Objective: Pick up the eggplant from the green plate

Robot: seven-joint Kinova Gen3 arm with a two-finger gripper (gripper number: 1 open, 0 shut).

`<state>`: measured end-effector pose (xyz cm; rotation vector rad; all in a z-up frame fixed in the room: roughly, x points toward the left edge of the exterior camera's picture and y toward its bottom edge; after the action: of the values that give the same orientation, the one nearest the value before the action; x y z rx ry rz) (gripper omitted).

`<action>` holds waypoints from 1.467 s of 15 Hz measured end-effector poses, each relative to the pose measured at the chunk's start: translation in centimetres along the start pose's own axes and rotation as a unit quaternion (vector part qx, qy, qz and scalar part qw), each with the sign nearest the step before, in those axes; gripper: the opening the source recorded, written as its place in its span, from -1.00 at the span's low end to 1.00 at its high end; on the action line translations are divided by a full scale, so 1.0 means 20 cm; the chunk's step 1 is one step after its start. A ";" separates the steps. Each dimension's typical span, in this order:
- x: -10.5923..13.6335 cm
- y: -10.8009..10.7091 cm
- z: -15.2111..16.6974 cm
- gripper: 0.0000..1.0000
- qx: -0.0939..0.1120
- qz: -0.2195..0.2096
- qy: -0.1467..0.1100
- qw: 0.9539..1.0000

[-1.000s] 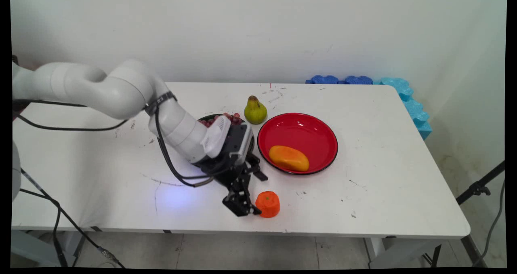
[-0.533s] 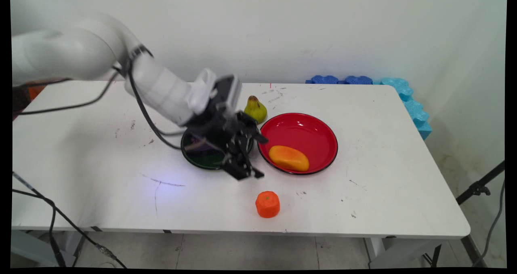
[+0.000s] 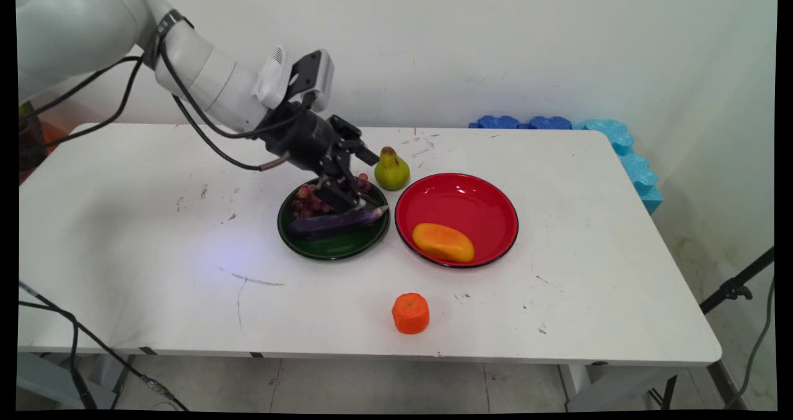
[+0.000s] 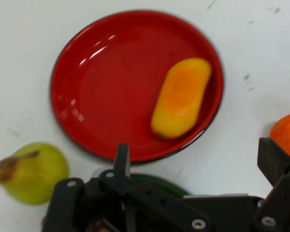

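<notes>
My black gripper [image 3: 355, 180] hangs open and empty high above the green plate [image 3: 334, 248], tilted down toward the table's right. On that plate lie a purple eggplant [image 3: 334, 222] and a bunch of red grapes [image 3: 308, 201]; the lower finger is well above the eggplant. The hand view looks past the open gripper [image 4: 195, 154] at a red plate [image 4: 106, 92] holding a yellow-orange mango [image 4: 181, 96]. A green pear [image 4: 31, 171] shows at its left and an orange fruit [image 4: 287, 133] at its right edge.
The red plate [image 3: 477, 200] with the mango [image 3: 443, 242] sits right of the green plate. The pear [image 3: 391, 170] stands behind the two plates. The orange fruit [image 3: 410, 313] rests near the table's front edge. Blue foam blocks [image 3: 619, 144] line the back right corner.
The gripper has lifted away from beside the orange fruit at the front and moved back and up over the green plate. The orange fruit stays where it was.
</notes>
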<state>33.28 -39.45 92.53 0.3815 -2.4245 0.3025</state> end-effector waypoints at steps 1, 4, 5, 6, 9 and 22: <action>-0.03 -0.03 0.00 1.00 0.005 -0.007 -0.007 1.000; -0.13 -0.10 0.02 1.00 0.013 -0.022 -0.032 0.999; -0.16 -0.12 0.04 1.00 0.012 -0.025 -0.041 0.999; -0.19 -0.13 0.05 1.00 0.010 -0.027 -0.049 0.998; -0.28 -0.14 0.10 1.00 0.001 -0.031 -0.069 0.997; -0.53 -0.15 0.35 1.00 -0.025 -0.039 -0.114 0.992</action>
<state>38.21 -42.25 80.73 0.5113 -2.6272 0.1718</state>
